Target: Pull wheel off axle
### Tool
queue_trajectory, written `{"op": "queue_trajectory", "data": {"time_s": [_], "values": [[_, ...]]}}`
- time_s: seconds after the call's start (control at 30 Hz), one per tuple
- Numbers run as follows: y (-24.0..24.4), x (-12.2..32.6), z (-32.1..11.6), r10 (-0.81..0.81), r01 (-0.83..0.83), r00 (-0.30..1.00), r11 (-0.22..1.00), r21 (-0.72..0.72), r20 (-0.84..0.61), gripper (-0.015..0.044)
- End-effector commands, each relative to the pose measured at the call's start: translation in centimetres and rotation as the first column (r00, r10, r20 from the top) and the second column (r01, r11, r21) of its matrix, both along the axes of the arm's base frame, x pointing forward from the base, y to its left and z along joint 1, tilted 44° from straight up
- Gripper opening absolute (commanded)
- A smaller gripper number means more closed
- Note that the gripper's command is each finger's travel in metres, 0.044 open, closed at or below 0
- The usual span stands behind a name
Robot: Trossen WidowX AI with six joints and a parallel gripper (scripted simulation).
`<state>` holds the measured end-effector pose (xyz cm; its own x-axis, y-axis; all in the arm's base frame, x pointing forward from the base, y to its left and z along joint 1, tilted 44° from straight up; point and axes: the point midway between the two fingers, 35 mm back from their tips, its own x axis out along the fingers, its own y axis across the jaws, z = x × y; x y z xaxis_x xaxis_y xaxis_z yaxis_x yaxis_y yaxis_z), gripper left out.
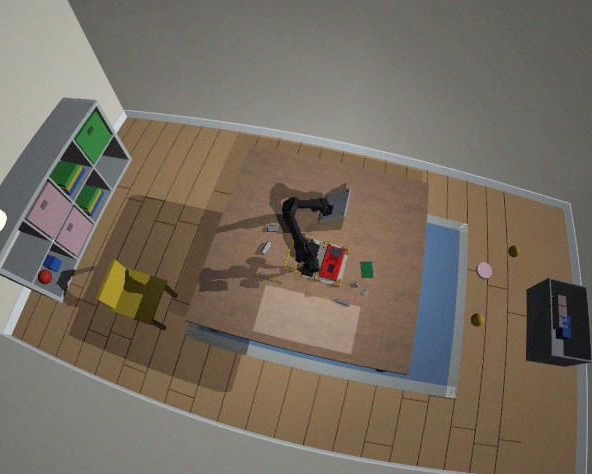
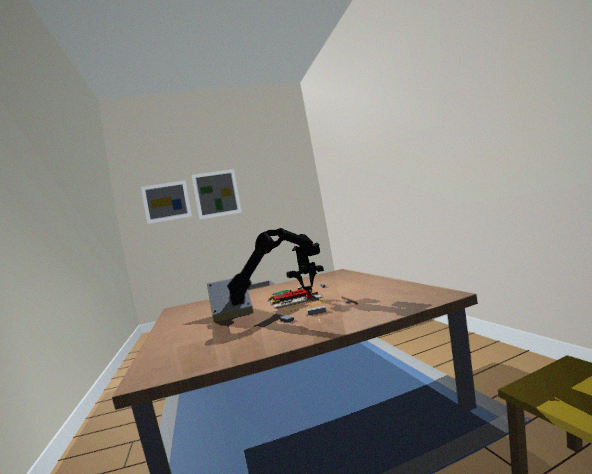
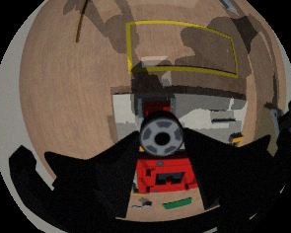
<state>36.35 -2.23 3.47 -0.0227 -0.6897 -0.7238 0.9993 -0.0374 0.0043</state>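
The matte-black, slender, multi-jointed robot arm [image 1: 296, 228] [image 2: 252, 266] has bulky joint housings and a black, two-fingered parallel-jaw gripper [image 1: 310, 265] [image 2: 307, 288] [image 3: 161, 133].

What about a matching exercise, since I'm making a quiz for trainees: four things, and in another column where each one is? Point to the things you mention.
1. Grey spoked wheel with black tyre [image 3: 162, 137]
2. Yellow outlined rectangle [image 3: 182, 72]
3. Red ball [image 1: 44, 276]
4. Yellow chair [image 1: 111, 285] [image 2: 556, 382]

A. On the floor beside the table
B. Between the jaws
C. In the grey shelf unit [image 1: 46, 137]
D. Marked on the table top

Pairs: 1-B, 2-D, 3-C, 4-A
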Motion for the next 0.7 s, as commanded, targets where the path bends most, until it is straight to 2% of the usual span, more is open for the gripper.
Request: {"op": "queue_trajectory", "data": {"time_s": [0.0, 0.67], "values": [[0.33, 0.17, 0.24, 0.002, -0.002, 1.000, 1.000, 0.004, 0.007, 0.0000], [0.79, 0.16, 0.72, 0.003, -0.003, 1.000, 1.000, 0.004, 0.006, 0.0000]]}}
